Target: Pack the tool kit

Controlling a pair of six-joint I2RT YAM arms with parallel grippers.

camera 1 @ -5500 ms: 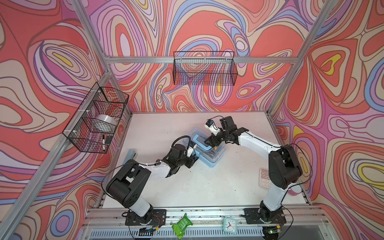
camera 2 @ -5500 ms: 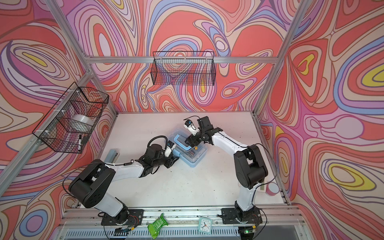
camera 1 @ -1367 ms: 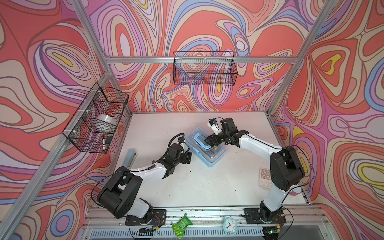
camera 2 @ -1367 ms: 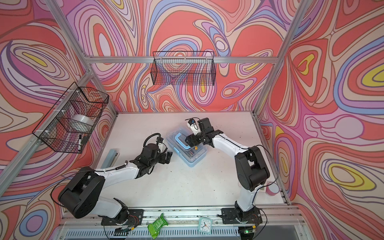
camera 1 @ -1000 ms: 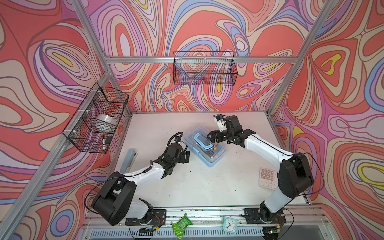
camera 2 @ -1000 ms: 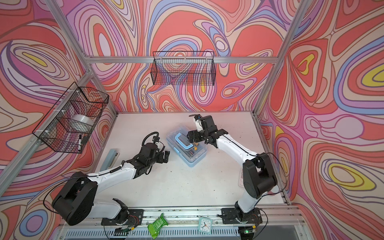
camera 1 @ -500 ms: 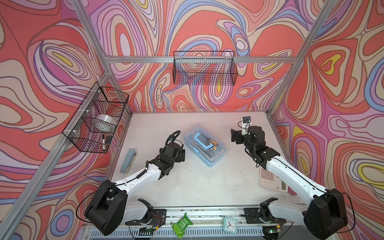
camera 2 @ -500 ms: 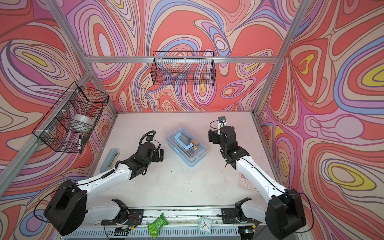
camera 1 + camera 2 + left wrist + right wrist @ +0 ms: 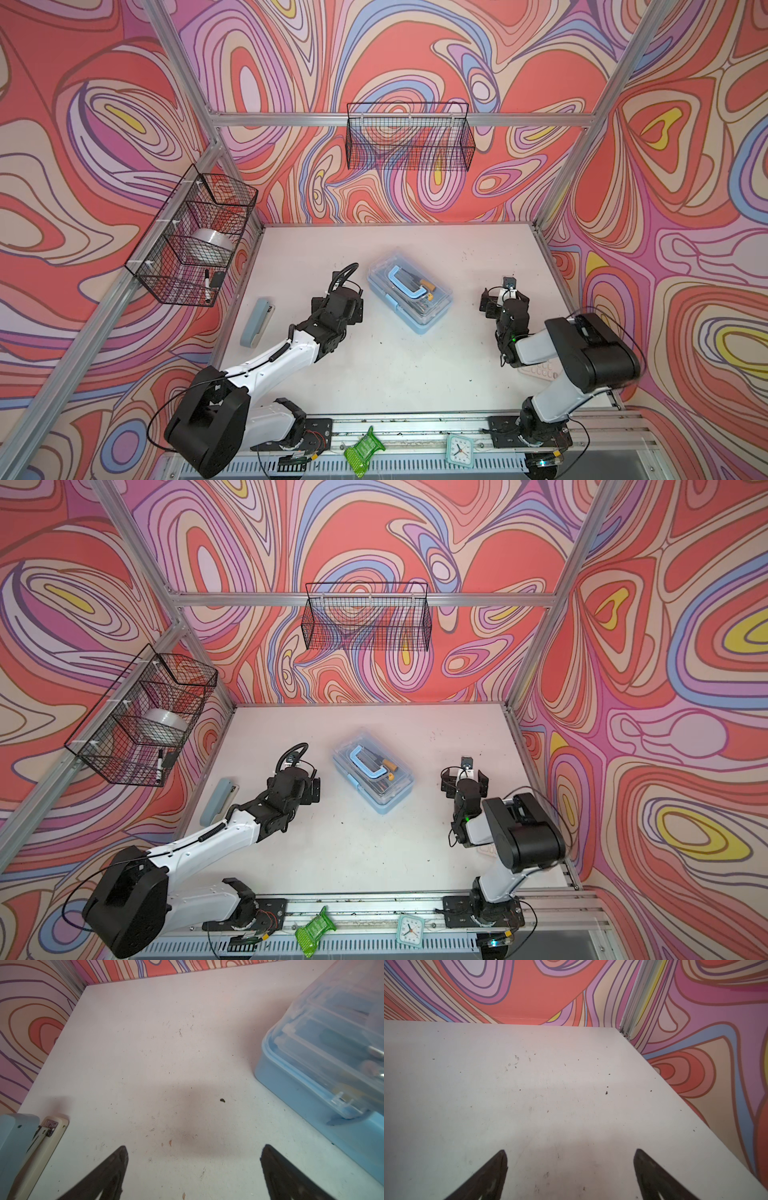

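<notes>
The tool kit is a light blue box lying at an angle in the middle of the white table, its clear lid down and its blue handle flat on top. Tools with orange handles show through the lid. My left gripper hovers open to the left of the box, empty; in the left wrist view the gripper is over bare table and the box lies off to one side. My right gripper stands open and empty, well to the right of the box.
A grey-blue stapler lies near the table's left edge. A pink calculator is partly hidden under the right arm. Wire baskets hang on the back wall and the left wall. A small clock sits on the front rail.
The right gripper has left the box handle and swung back to the right side of the table. The left gripper has drawn away to the left. The box has stayed in place.
</notes>
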